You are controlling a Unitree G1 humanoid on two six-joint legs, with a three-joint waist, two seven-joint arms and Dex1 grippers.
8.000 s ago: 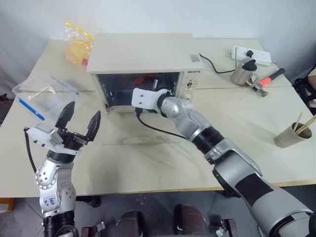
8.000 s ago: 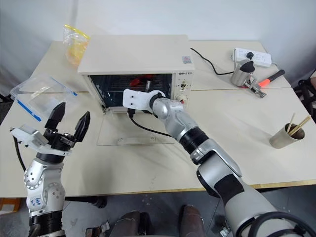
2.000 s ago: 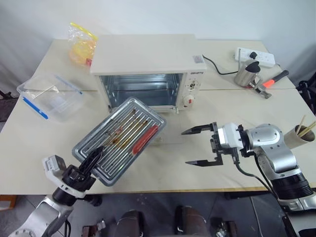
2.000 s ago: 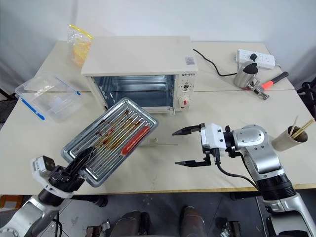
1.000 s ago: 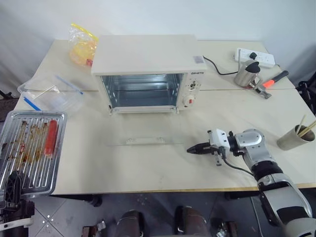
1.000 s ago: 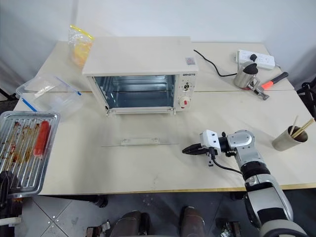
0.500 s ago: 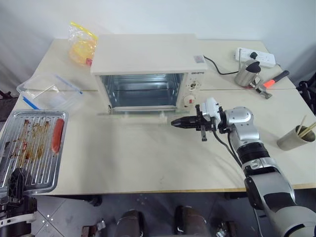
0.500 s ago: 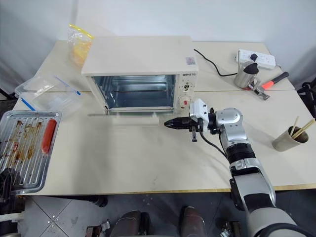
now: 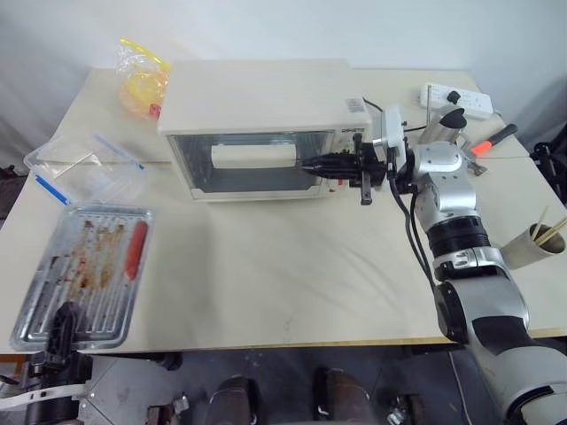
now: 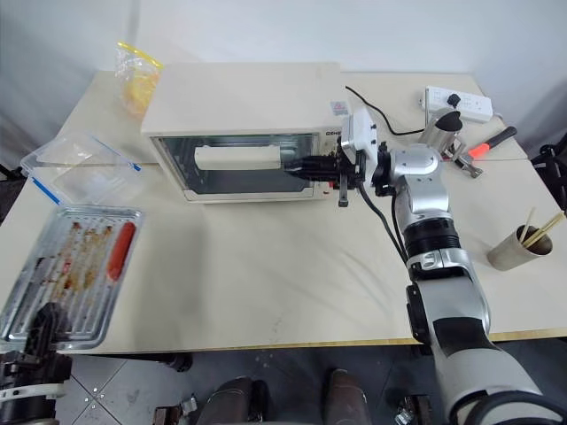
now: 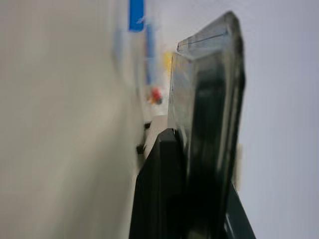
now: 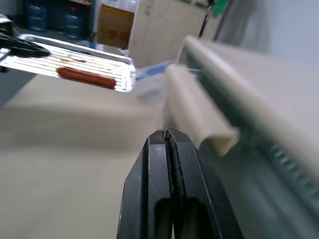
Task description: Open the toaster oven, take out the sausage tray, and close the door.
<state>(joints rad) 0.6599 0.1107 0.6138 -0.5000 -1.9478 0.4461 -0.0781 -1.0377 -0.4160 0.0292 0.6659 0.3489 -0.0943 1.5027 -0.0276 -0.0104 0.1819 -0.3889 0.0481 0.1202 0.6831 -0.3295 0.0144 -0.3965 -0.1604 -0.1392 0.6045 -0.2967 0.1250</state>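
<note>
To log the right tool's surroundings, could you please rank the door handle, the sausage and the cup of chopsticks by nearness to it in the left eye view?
From the right tool:
1. Door handle, just left of its tips.
2. Sausage, on the tray far left.
3. Cup of chopsticks, at the table's right edge.

I'm looking down on a cream table (image 9: 266, 274) made of two tops pushed together, a seam running across behind the toaster oven (image 9: 261, 124). The oven sits toward the far middle, its black cord (image 9: 390, 124) trailing over the top to a white power strip (image 9: 454, 99) at the far right corner. Near that stand a small steel pitcher (image 9: 438, 131) and a red-handled tool (image 9: 483, 143). A metal cup of sticks (image 9: 532, 245) stands at the right edge. Far left: a yellow plastic bag (image 9: 140, 78) and a clear container (image 9: 87, 168) (blue trim).
</note>
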